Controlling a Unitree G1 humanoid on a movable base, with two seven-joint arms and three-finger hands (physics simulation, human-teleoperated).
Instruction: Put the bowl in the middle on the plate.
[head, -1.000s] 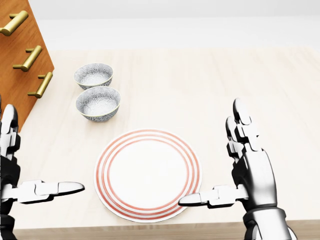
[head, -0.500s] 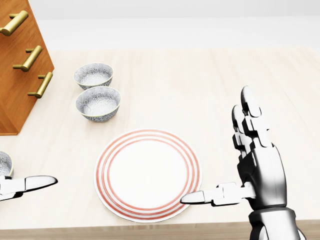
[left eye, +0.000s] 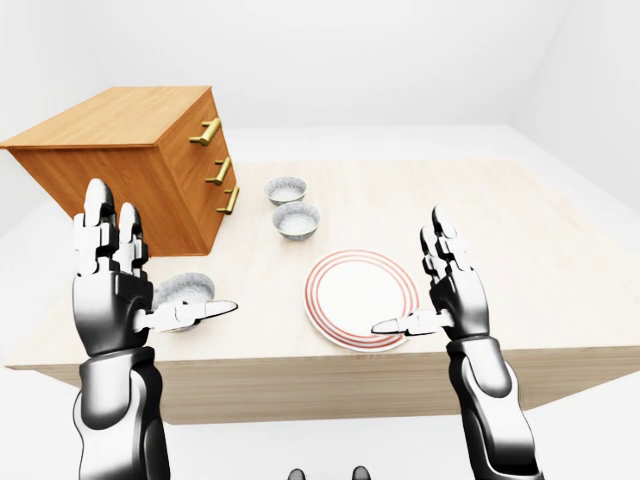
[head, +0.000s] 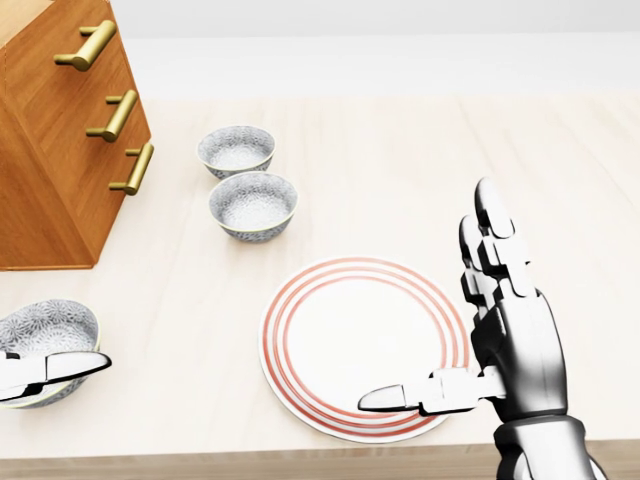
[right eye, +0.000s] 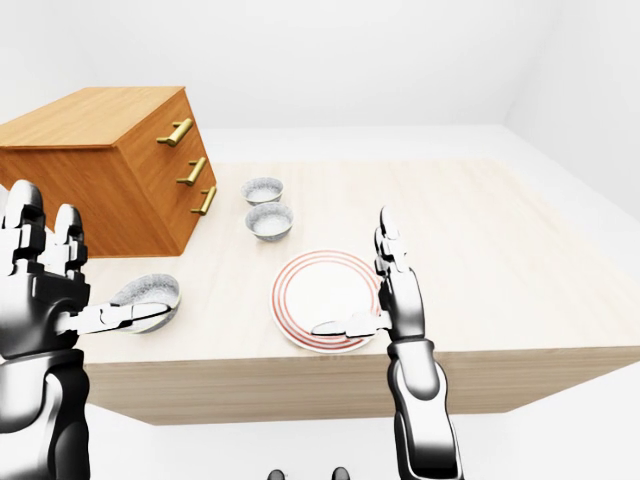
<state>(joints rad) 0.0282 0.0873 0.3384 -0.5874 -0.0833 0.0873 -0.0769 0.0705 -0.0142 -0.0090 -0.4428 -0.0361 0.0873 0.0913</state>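
Three patterned grey bowls stand on the table. In the head view the middle bowl (head: 253, 205) sits above and left of the red-ringed white plate (head: 350, 340). Another bowl (head: 236, 150) is just above it, and the third bowl (head: 45, 335) is at the lower left. My right hand (head: 440, 315) is open over the plate's right rim, holding nothing. My left hand (left eye: 160, 255) is open and raised in the left-eye view, with its thumb over the lower-left bowl. In the head view only that thumb shows.
A wooden dresser (head: 50, 130) with brass handles stands on the table (head: 420, 160) at the upper left of the head view, close to the two upper bowls. The table's near edge runs along the bottom of that view.
The whole picture has shifted right, so the camera moved left. The lower-left bowl now shows more fully. Both hands stay open.
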